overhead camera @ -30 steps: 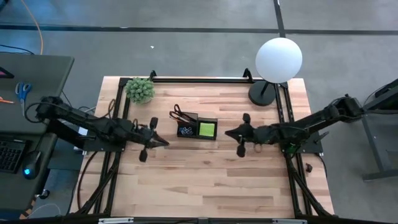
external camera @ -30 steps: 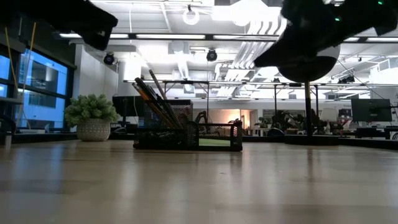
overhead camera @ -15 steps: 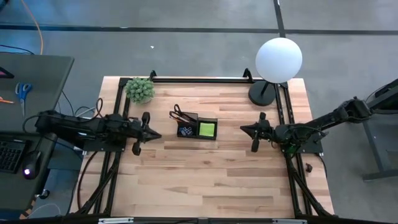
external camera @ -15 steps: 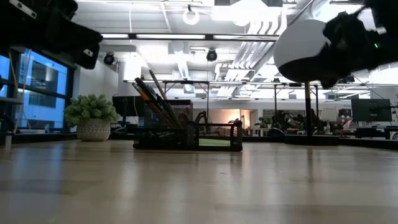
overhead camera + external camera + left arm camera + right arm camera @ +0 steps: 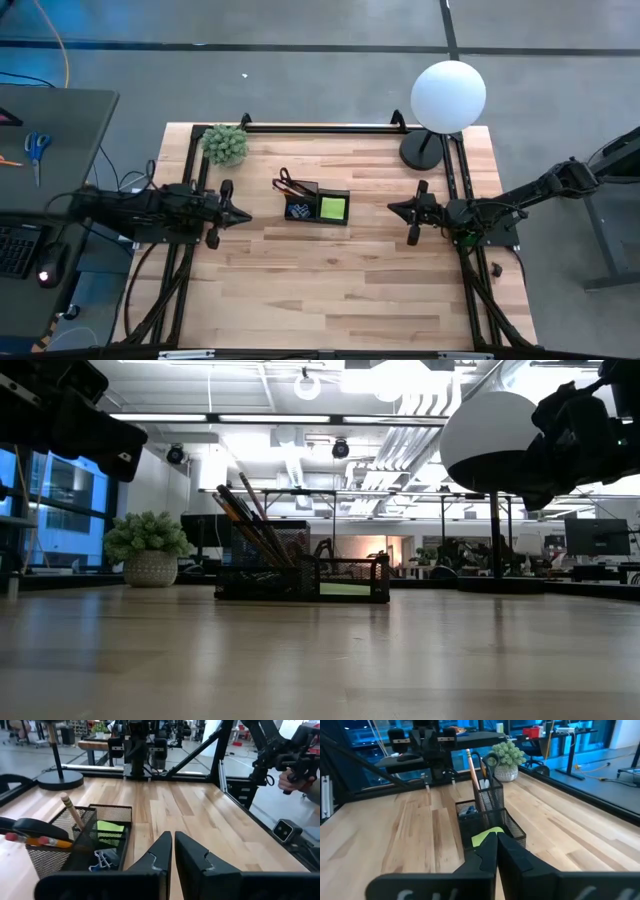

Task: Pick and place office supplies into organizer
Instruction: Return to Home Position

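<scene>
The black mesh organizer stands on the table's middle, far half. Its taller part holds black-handled scissors and pencils standing upright. The lime-green sticky-note pad lies in one low compartment, and binder clips lie in another. My left gripper hovers shut to the organizer's left, my right gripper shut to its right, both above the table and empty. In the wrist views the left gripper points past the organizer and the right gripper points at it.
A small green plant sits at the far left corner. A white globe lamp on a round black base stands at the far right. Black frame rails run along the table's edges. Bare wood spreads over the near half.
Both arms have drawn back from the organizer: the left gripper toward the table's left edge, the right gripper toward the right edge. The organizer and its contents have stayed still.
</scene>
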